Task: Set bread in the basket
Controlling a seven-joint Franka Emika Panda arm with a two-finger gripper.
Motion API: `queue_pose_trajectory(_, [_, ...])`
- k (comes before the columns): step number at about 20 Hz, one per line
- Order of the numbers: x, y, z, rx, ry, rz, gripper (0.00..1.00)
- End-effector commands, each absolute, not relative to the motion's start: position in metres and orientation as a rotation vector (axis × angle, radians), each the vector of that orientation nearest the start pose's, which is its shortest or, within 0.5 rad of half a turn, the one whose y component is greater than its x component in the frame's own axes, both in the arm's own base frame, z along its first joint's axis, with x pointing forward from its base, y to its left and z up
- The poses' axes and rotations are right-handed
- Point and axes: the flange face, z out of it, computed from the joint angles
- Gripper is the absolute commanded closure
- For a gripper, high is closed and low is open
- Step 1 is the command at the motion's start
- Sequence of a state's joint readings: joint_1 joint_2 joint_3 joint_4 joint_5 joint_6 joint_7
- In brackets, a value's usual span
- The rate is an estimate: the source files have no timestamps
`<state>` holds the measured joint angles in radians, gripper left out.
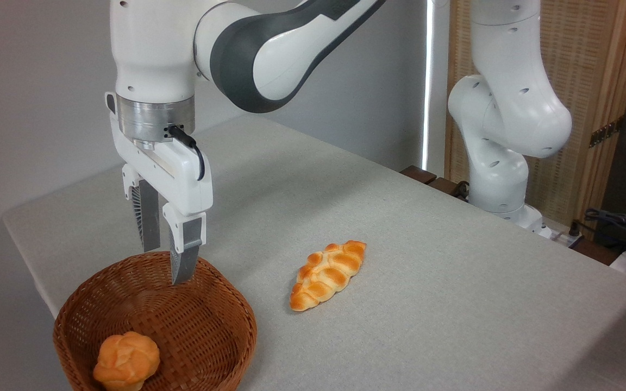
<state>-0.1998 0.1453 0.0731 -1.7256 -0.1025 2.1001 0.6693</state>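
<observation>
The bread (126,360), a small knobbly golden-orange bun, lies inside the round reddish-brown wicker basket (215,320), near its front-left wall. My gripper (165,266) hangs above the basket's far rim, behind and above the bread, pointing straight down. Its two grey fingers (184,259) stand wide apart with nothing between them. The bread is free of the gripper.
A longer braided, glossy orange-brown loaf (327,274) lies on the grey table (427,271) to the right of the basket. The arm's white base (500,179) stands at the table's far right edge. The basket sits at the front-left corner of the table.
</observation>
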Motion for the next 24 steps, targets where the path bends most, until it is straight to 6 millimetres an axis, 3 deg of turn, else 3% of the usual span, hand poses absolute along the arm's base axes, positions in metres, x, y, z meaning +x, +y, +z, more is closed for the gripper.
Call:
queue_pose_trajectory(1, [0.620, -0.078, 0.529, -2.937, 1.137, -0.397, 0.00])
queue_pose_trajectory(8, [0.600, -0.074, 0.521, -2.987, 1.170, -0.160, 0.00])
queue_pose_trajectory(15, [0.584, -0.071, 0.523, -2.971, 1.188, -0.161, 0.00])
queue_pose_trajectory(24, [0.556, -0.059, 0.546, -2.897, 1.187, -0.172, 0.00])
